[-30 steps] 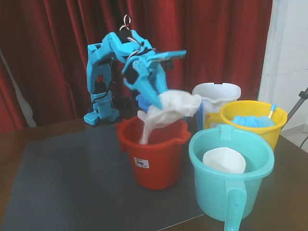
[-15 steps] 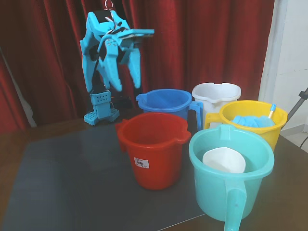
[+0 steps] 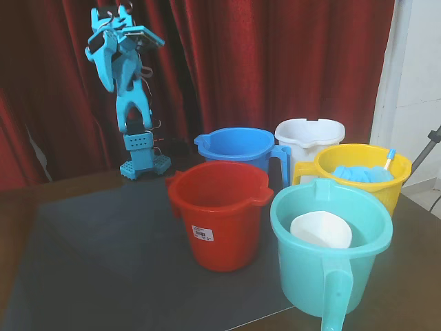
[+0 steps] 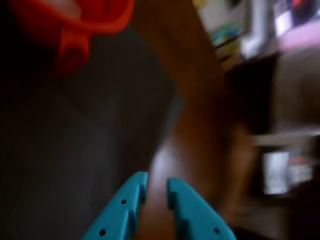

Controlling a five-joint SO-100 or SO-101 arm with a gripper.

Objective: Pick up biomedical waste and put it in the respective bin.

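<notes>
At far left in the fixed view the blue arm point(image 3: 127, 89) stands folded upright, its gripper point(image 3: 103, 62) raised high, well apart from the buckets to its right. In the wrist view the gripper point(image 4: 156, 186) shows only a narrow gap between its fingers and holds nothing. Five buckets cluster on the dark surface point(image 3: 96, 255): one red bucket point(image 3: 219, 221), one blue bucket point(image 3: 236, 148), one teal bucket point(image 3: 329, 258) holding a white piece point(image 3: 320, 229), one white bucket point(image 3: 309, 138), one yellow bucket point(image 3: 363, 176) holding blue items point(image 3: 362, 174). No loose waste shows on the surface.
</notes>
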